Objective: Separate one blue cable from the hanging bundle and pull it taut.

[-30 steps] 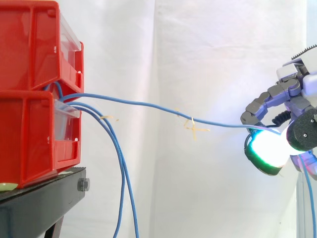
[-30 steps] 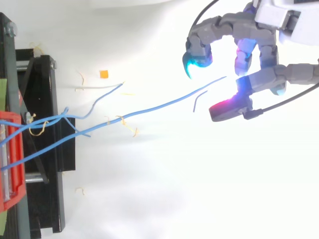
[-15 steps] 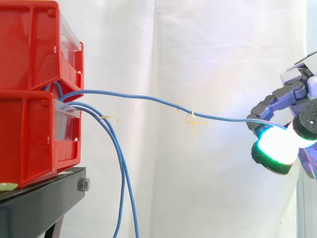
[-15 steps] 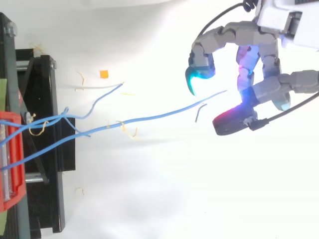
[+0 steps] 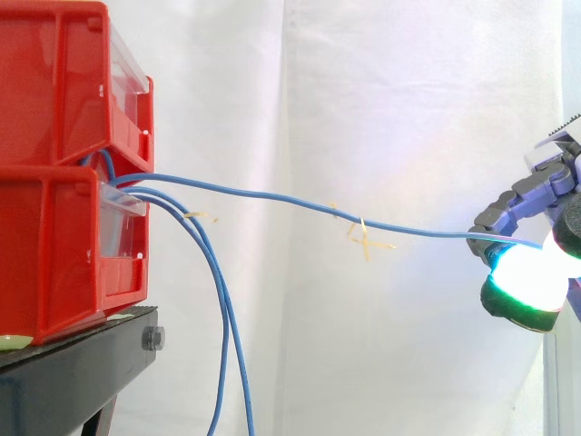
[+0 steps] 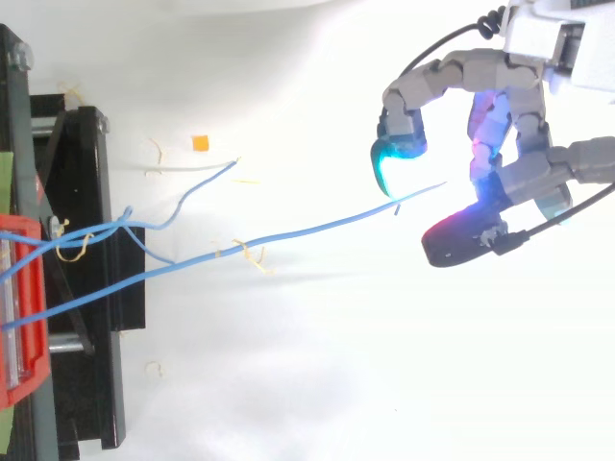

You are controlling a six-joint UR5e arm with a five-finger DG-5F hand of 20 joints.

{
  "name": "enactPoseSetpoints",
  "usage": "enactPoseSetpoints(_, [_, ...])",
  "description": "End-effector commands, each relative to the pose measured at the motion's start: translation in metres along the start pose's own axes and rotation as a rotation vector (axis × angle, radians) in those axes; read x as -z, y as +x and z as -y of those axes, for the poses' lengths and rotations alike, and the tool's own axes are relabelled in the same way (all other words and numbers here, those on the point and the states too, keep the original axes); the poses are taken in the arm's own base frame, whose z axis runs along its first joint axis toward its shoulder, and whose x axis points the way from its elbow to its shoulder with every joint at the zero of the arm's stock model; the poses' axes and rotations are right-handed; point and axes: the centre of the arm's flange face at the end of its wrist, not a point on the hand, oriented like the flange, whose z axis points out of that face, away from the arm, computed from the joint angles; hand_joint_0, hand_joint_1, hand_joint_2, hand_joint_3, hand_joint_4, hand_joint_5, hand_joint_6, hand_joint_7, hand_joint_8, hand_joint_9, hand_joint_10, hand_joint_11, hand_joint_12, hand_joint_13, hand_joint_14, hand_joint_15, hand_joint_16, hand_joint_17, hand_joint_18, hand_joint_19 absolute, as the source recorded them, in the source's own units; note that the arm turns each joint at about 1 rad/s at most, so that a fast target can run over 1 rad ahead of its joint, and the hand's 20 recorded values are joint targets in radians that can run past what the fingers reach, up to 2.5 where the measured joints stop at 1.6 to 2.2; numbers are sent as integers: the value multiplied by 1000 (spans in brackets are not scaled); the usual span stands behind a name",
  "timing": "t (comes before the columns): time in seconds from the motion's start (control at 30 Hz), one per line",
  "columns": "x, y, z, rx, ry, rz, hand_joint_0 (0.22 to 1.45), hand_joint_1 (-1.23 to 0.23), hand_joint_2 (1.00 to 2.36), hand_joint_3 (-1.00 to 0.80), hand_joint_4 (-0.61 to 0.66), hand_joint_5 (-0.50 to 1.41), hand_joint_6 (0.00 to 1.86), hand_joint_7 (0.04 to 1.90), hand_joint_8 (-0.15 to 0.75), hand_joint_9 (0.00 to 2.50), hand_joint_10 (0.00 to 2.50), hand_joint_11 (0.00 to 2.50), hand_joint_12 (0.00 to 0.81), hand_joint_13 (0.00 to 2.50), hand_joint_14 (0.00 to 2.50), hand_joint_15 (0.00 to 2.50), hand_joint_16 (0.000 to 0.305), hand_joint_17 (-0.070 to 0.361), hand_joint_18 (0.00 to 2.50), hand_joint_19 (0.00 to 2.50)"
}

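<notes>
One blue cable (image 5: 272, 194) runs from the stacked red bins (image 5: 54, 236) across to my hand (image 5: 519, 202) at the right edge, sagging only slightly along the way. The hand's fingers are curled, and the cable sits pinched short of its far end between the cyan fingertip (image 6: 387, 158) and the red-glowing thumb pad (image 6: 454, 240). From above, the same cable (image 6: 307, 229) crosses the white floor in a nearly straight line. The other blue cables (image 5: 223, 327) hang down from the bins' front.
The bins stand on a black stand (image 5: 82, 363) at the left. Yellow ties (image 5: 365, 240) cling to the stretched cable. A small orange scrap (image 6: 200, 143) and a loose cable end (image 6: 207, 181) lie on the white floor below.
The hand has moved right, away from the bins, drawing the blue cable along. The cable's yellow ties have shifted right with it.
</notes>
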Motion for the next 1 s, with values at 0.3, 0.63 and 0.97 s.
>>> enactPoseSetpoints(0.3, [1,2,1,-74,1,-20,748,-743,1012,-352,50,136,505,1232,29,1894,15,309,194,1329,15,365,46,104,991,553])
enactPoseSetpoints(0.63, [1,3,-1,-130,-5,-28,747,-742,1012,-351,46,136,505,1236,30,1893,15,314,195,1333,15,369,46,104,990,545])
enactPoseSetpoints(0.97, [1,4,-1,-144,-11,-41,748,-740,1012,-356,51,136,505,1241,29,1895,17,320,194,1333,15,369,46,103,990,553])
